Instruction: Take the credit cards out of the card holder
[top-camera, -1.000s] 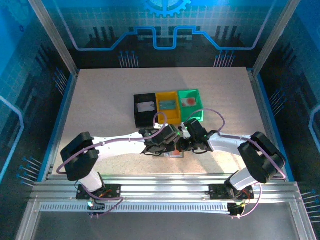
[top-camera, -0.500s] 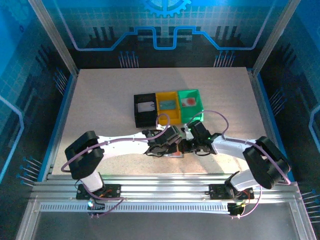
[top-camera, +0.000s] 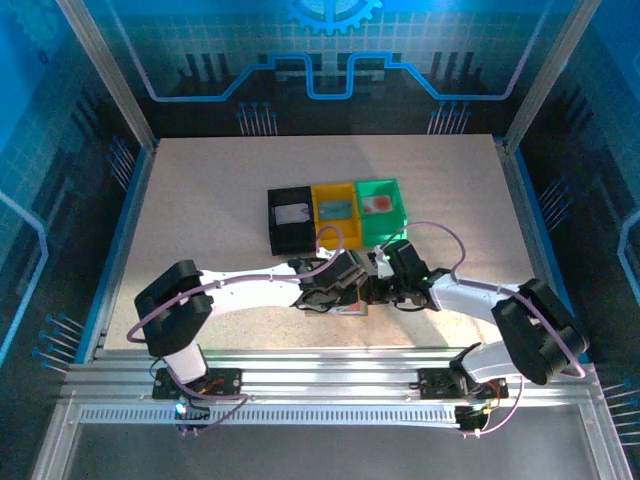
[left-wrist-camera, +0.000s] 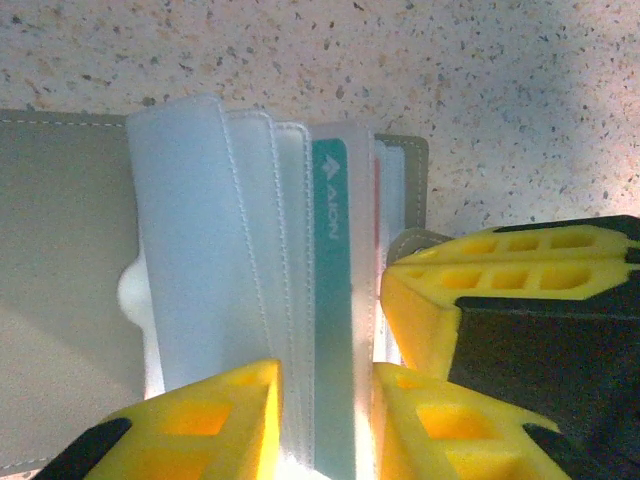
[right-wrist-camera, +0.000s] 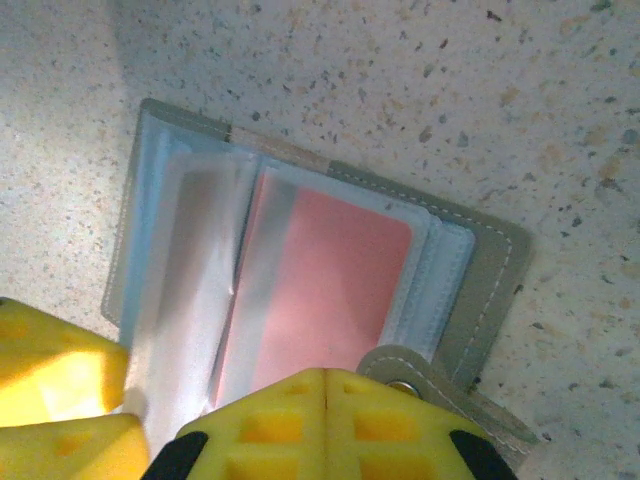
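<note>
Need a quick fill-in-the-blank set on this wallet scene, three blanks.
1. The open grey fabric card holder lies on the speckled ___.
2. The thin card between the left gripper's yellow fingers is ___.
3. In the top view, the plastic bin between the black bin and the green bin is ___.
Missing words: table; teal; yellow.

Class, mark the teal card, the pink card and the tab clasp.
teal card (left-wrist-camera: 330, 300), left wrist view, printed strip.
pink card (right-wrist-camera: 335, 285), right wrist view, face centre.
tab clasp (right-wrist-camera: 422, 364), right wrist view, grey flap.
</note>
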